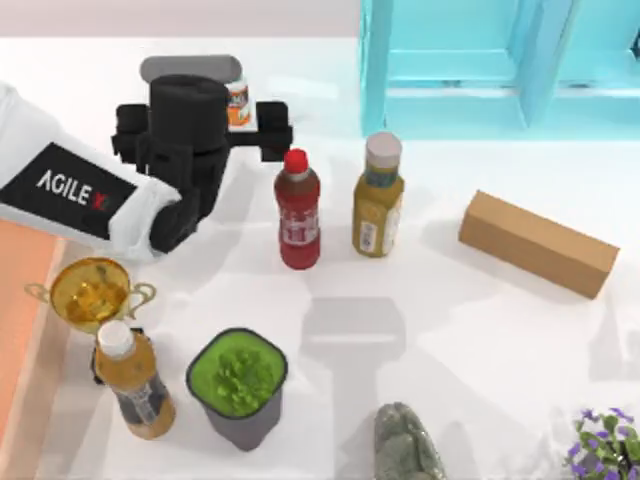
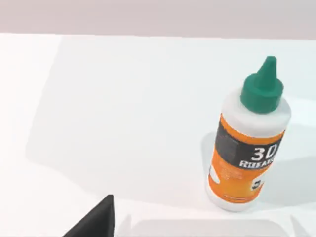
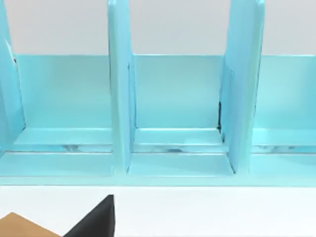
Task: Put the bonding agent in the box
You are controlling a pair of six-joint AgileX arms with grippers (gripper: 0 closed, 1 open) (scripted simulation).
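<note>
Left end effector [image 1: 212,110]: hovering over the worktop's [image 1: 450,330] far left; finger state cannot be told. Bonding agent [image 2: 247,140]: standing upright just beyond it, untouched. Box [image 1: 15,300]: sitting on right side.

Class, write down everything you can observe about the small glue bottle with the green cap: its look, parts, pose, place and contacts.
The glue bottle has a white, plastic-looking body, an orange label with a dark band and white lettering, and a green pointed cap. It stands upright on the white table, cap on, near the table's far edge toward the left. In the top view, the left gripper hovers beside it and partly hides it. The left wrist view shows nothing touching it but the table.
</note>
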